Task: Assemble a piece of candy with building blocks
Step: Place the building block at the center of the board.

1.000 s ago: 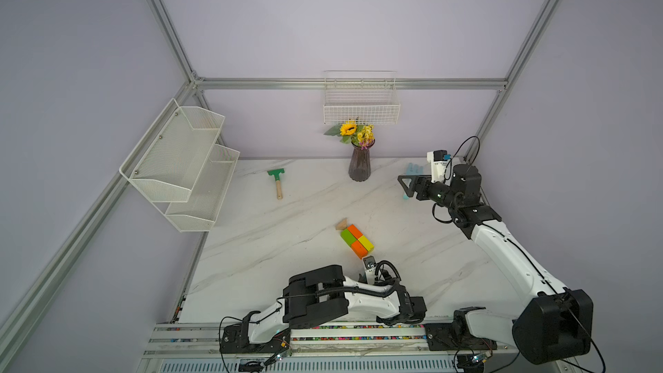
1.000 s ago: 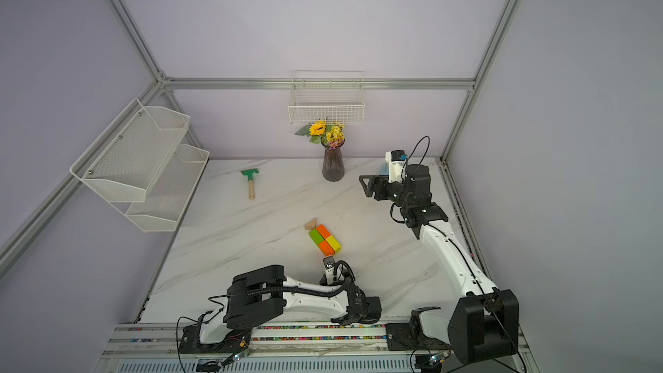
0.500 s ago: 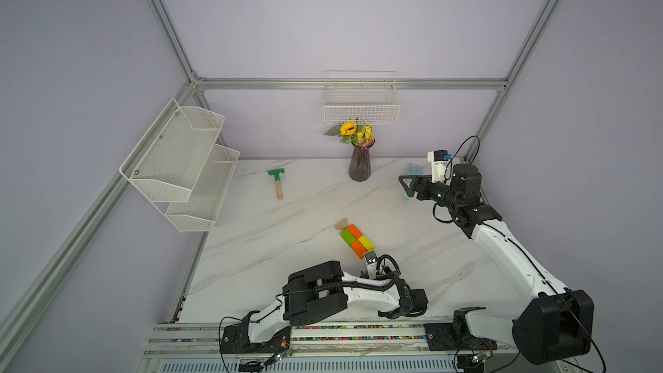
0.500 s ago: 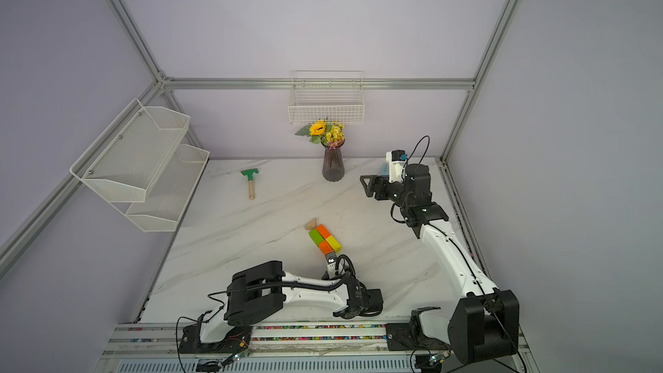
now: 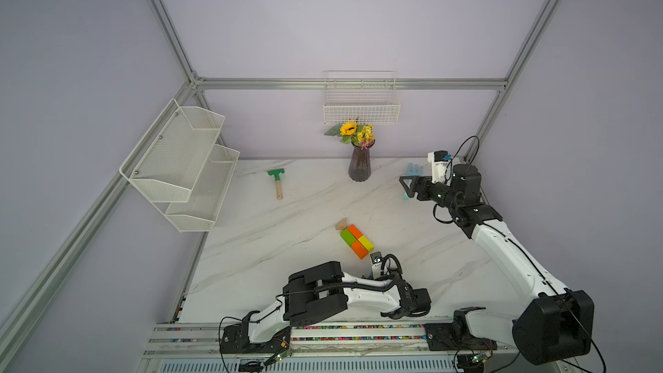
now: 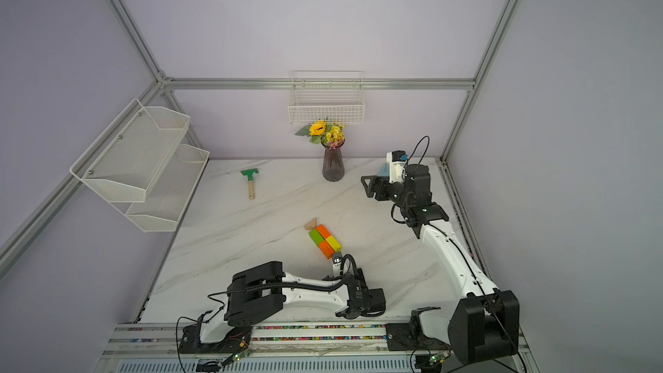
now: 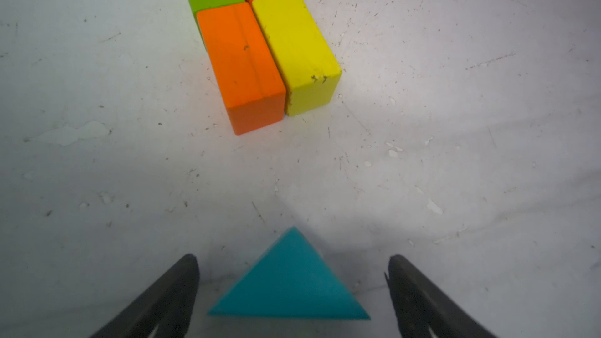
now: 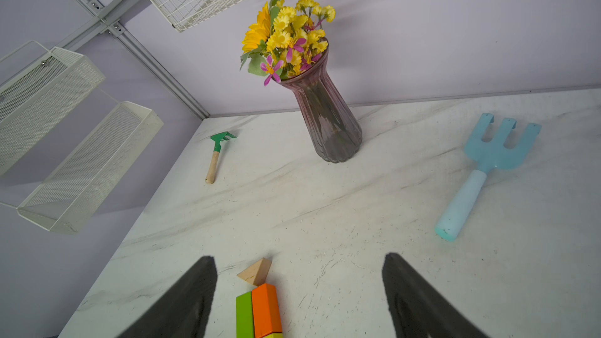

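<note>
Teal triangular prism (image 7: 289, 284) is lying between the released jaws of the left gripper (image 7: 292, 258), near the orange block (image 7: 242, 66). Right gripper (image 8: 299, 256) is hovering, jaws released.

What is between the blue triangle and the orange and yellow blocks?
Only bare white tabletop. The left wrist view shows the teal triangle lying apart from the orange block and yellow block, inside the open left pincer.
</note>
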Action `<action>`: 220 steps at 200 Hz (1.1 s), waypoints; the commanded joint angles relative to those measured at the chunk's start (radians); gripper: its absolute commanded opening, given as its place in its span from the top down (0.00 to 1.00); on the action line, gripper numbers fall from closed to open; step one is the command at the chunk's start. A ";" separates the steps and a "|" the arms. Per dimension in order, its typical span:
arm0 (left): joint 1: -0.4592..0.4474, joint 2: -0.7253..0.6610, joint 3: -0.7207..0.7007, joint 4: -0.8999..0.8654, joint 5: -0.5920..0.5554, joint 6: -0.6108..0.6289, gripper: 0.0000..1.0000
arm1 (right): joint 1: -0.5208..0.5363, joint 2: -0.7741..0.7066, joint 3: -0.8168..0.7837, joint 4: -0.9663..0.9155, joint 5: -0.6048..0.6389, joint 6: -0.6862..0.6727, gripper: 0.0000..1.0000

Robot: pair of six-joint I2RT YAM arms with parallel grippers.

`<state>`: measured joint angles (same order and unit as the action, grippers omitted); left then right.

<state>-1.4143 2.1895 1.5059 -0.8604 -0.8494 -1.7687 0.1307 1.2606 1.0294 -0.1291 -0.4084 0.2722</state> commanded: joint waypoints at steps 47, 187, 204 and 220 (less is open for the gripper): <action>-0.048 -0.120 0.031 0.017 -0.128 0.195 0.00 | -0.005 -0.018 0.032 -0.032 0.060 -0.017 0.16; 0.136 -1.237 -0.669 -0.008 -0.509 0.273 0.72 | -0.004 -0.291 -0.188 -0.118 -0.029 0.129 1.00; 0.195 -1.400 -0.781 0.070 -0.524 0.354 0.99 | -0.003 -0.311 -0.235 -0.116 -0.098 0.160 1.00; 0.248 -1.530 -0.885 0.231 -0.502 0.536 1.00 | -0.002 -0.348 -0.294 -0.113 -0.131 0.203 1.00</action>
<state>-1.2251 0.8028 0.7399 -0.8162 -1.2957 -1.4467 0.1307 0.9600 0.8028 -0.2035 -0.4328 0.4068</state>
